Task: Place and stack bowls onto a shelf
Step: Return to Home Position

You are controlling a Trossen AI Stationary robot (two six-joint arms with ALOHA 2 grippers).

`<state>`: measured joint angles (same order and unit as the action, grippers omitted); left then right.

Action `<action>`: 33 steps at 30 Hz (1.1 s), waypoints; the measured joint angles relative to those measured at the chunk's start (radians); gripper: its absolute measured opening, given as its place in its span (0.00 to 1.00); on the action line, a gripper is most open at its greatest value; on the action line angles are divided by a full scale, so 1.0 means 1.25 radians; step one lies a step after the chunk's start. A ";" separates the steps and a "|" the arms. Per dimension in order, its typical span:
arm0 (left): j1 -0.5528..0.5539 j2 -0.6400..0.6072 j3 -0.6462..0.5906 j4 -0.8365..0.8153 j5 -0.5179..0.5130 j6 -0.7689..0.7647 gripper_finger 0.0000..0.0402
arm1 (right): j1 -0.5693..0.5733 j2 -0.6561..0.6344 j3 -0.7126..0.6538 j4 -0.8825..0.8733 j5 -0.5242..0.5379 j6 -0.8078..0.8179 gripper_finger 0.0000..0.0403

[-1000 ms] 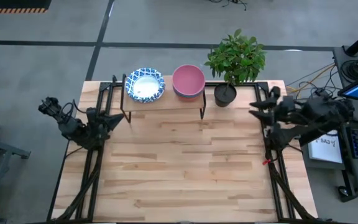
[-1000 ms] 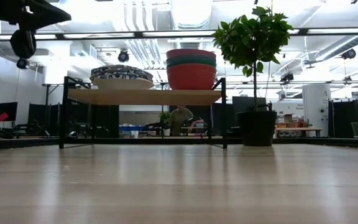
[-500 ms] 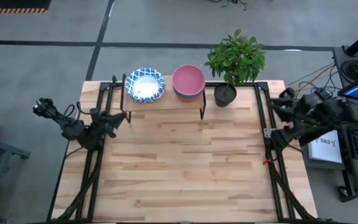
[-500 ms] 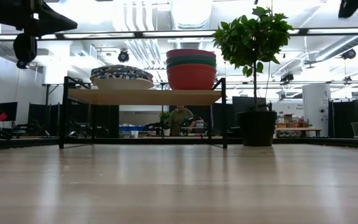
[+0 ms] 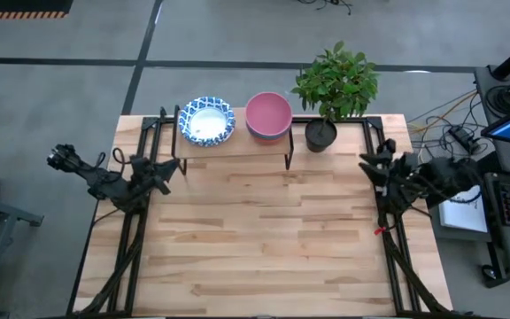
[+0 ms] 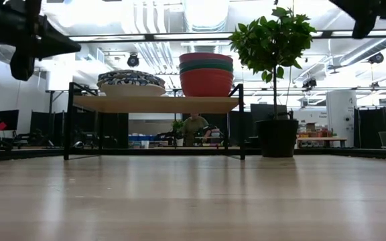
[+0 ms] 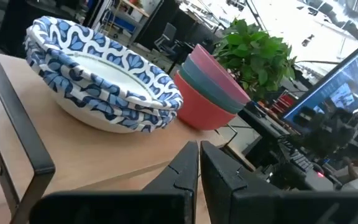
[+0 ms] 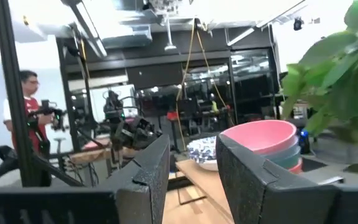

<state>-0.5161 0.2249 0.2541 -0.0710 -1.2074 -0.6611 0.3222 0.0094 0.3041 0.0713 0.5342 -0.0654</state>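
Observation:
The shelf [image 5: 237, 144] stands at the table's far edge on black legs. On its left half rests a stack of white bowls with blue patterned rims [image 5: 206, 120] [image 7: 98, 81]. On its right half rests a stack of plain bowls [image 5: 268, 114] [image 6: 206, 73], the pink one on top. My left gripper [image 5: 173, 166] [image 7: 199, 163] is shut and empty, above the table's left edge, pointing at the shelf. My right gripper [image 5: 366, 164] [image 8: 193, 168] is open and empty, above the table's right edge.
A green plant in a dark pot [image 5: 321, 133] stands just right of the shelf. The wooden tabletop [image 5: 264, 239] lies bare in front of the shelf. A person [image 8: 33, 118] stands in the room beyond the table.
My left gripper has sunk a little at the table's left edge. My right arm has drawn back toward the right edge and then come forward again. The bowls and the shelf have stayed where they were.

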 joint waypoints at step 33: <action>0.005 0.004 -0.014 -0.262 0.325 0.184 0.00 | -0.002 0.057 -0.226 0.011 0.076 -0.407 0.08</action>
<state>-0.5102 0.2298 0.2367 -0.3979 -0.8016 -0.4305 0.3202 0.0804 0.0219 0.0853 0.6292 -0.5742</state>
